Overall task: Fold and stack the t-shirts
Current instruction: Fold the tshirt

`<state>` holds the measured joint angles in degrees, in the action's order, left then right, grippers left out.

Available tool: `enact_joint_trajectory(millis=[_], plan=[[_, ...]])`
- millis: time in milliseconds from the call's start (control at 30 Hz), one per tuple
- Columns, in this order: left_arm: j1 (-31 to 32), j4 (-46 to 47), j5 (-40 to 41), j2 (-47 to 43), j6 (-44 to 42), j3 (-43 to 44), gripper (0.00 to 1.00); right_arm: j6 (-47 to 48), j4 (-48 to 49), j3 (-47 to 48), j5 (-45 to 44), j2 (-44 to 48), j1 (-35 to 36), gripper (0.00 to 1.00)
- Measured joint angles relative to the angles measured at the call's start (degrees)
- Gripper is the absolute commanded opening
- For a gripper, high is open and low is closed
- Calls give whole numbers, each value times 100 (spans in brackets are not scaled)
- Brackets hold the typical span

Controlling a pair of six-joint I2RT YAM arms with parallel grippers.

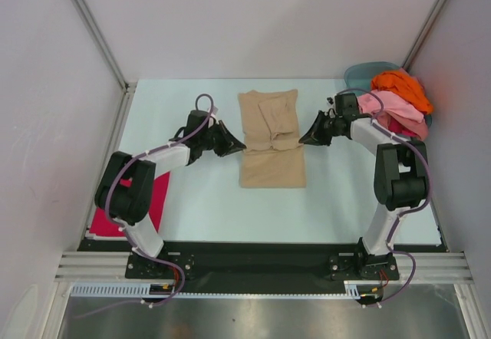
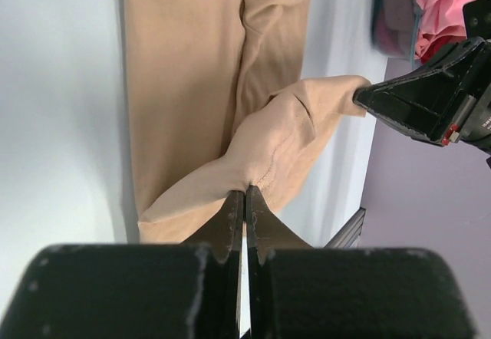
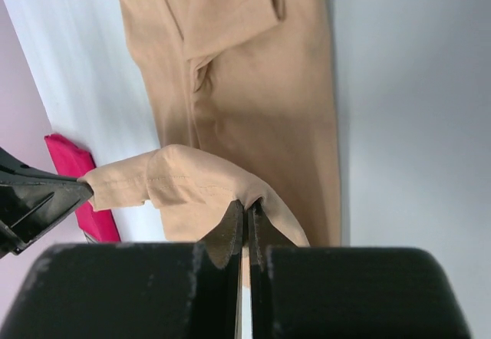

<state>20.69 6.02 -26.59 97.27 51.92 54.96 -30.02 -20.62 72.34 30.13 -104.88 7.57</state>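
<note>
A magenta shirt (image 1: 159, 201) lies near left, partly under the left arm (image 1: 153, 159). An orange shirt (image 1: 400, 86) and a pink shirt (image 1: 391, 109) heap over a teal basin (image 1: 359, 72) far right, just behind the right arm (image 1: 383, 143). The tan shirt (image 1: 271, 143) lies mid-table, its side edges pinched between the pressed-together fingers of the left tool (image 1: 239, 148) and right tool (image 1: 307, 137). The table (image 1: 207, 208) is pale, walled by plain white panels (image 1: 268, 17).

Basin (image 1: 359, 71) of t-shirts (image 1: 397, 97) far right

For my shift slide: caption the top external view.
The left gripper and right gripper each pinch a side of the tan t-shirt, mid-fold on the table.
</note>
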Motion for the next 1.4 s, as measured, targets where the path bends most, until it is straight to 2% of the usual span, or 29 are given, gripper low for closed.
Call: enact_joint_trajectory(millis=[167, 800, 867, 900, 967, 1000, 1033, 1067, 1167, 1233, 1400], plan=[[-55, 50, -133, 546, 4, 356, 0, 81, 33, 144, 229, -348, -153, 0], [-201, 116, -155, 1091, 11, 658, 0, 184, 212, 682, 684, -1224, -223, 0], [-219, 111, -140, 1130, 9, 678, 7, 181, 208, 785, 702, -1333, -234, 6], [-234, 103, -125, 1158, 0, 706, 20, 184, 210, 850, 708, -1394, -245, 7], [-264, 9, -66, 1255, -101, 841, 32, 192, 160, 1032, 702, -1550, -284, 15], [-284, -107, -31, 1331, -210, 975, 34, 232, 140, 1134, 688, -1626, -323, 19], [-302, -319, 11, 1405, -319, 1156, 38, 280, 92, 1274, 658, -1714, -369, 27], [-313, -531, 127, 1493, -490, 1384, 45, 332, -7, 1460, 614, -1803, -435, 31], [-354, -990, 542, 1381, -1008, 1685, 54, 546, -227, 1858, 426, -1906, -664, 46], [-358, -1189, 743, 1029, -1241, 1580, 55, 713, -382, 1943, 195, -1788, -789, 58], [-282, -1305, 920, -339, -1556, 911, 50, 933, -605, 1292, -289, -754, -734, 56]])
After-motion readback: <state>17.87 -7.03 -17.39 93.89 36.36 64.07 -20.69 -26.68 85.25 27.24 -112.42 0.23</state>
